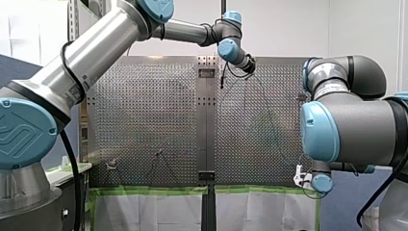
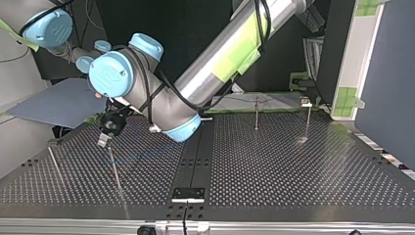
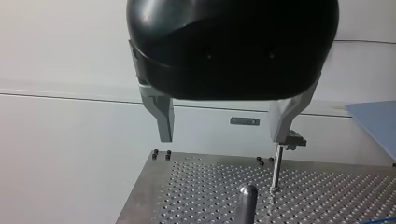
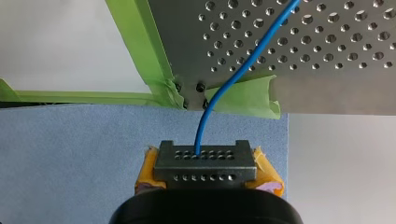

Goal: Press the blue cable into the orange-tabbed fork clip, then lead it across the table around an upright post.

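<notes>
The blue cable (image 4: 224,88) comes out of my right hand (image 4: 204,161), which is clenched on it just off the corner of the table (image 4: 327,46). From there it runs ahead over the holes. If this hand pulls too hard, the cable could slip out.

My left hand (image 3: 224,137) is released and holds nothing. A round-topped post (image 3: 247,193) stands just under it, so coming down it could bump that post. In the top view this hand hangs at 9 o'clock from the table's middle.

I can see the orange-tabbed clip at my right hand. In the wide views the cable is too thin to follow.
</notes>
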You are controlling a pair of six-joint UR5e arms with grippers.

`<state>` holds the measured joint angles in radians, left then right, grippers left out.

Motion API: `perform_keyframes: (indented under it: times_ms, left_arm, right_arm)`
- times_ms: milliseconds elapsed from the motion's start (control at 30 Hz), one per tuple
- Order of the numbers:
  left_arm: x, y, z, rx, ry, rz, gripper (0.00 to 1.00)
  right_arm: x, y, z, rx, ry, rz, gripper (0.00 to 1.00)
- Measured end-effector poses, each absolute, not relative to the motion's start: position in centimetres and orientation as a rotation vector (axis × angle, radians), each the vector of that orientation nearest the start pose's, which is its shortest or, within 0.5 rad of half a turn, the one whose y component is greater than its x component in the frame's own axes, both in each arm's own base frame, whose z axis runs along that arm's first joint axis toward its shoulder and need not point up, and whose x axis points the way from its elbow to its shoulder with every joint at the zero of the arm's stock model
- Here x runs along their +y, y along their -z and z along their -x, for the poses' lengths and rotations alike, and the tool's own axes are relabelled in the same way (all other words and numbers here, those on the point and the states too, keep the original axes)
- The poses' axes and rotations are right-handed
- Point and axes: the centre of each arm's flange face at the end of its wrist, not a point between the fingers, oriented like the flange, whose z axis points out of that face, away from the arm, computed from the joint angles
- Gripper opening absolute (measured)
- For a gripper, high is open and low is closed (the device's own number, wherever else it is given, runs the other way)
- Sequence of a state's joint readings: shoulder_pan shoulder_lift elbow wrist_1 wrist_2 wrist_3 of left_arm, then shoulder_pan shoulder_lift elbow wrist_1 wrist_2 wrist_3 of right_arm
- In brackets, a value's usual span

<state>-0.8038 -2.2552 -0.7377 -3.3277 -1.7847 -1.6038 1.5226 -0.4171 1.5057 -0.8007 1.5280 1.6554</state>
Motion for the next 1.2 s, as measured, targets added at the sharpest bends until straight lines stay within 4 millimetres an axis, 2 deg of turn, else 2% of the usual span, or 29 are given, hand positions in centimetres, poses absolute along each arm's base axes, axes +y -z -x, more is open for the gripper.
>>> perform_keyframes:
  times_ms: [667,1200]
  left_arm:
    - [-61.5,-44.6,-44.1,1.574,0.456,-0.431,1.0]
    - [-59.8,-44.0,-44.0,1.662,0.339,-0.345,1.0]
  right_arm:
    - [-64.3,13.7,-10.7,-1.5,-1.126,-1.365,0.0]
    - [-64.3,13.7,-10.8,-1.498,-1.128,-1.368,0.0]
